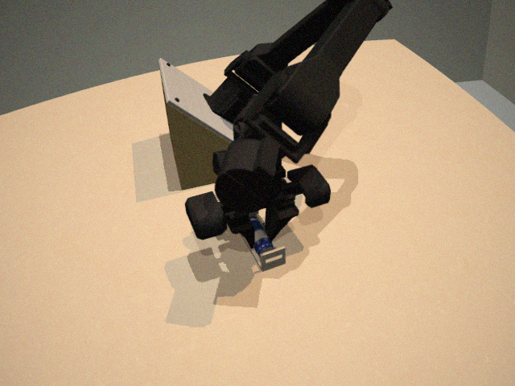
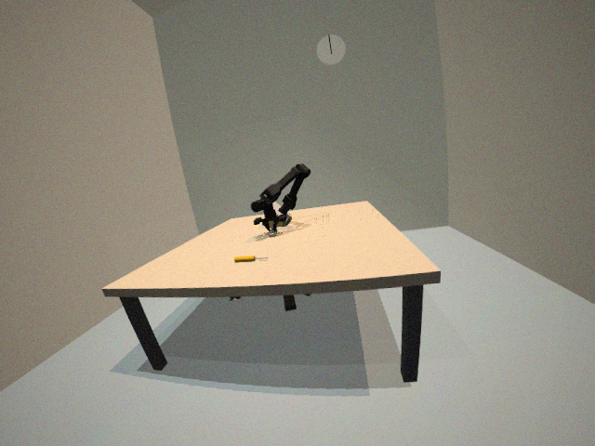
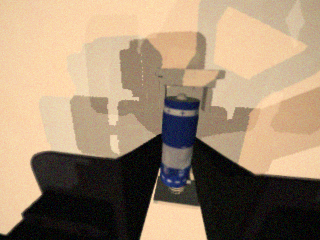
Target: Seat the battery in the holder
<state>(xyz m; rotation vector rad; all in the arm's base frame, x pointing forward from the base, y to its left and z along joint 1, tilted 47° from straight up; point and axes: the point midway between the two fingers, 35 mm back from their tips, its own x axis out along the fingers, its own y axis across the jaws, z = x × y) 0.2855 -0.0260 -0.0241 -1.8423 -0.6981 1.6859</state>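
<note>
The blue battery with a pale band is between the fingers of my gripper, which is shut on its sides. In the wrist view its terminal end points at the lipped end wall of the holder, with a small gap showing before that wall. Its flat end is at the spring, whose coils partly show. The battery lies roughly along the holder and looks slightly tilted. Whether it touches the holder floor cannot be told. The fingers hide the holder's sides.
A block with a pale sloping top stands behind my gripper on the table, close to the arm. A yellow-handled screwdriver lies nearer the table's front edge in the exterior view.
</note>
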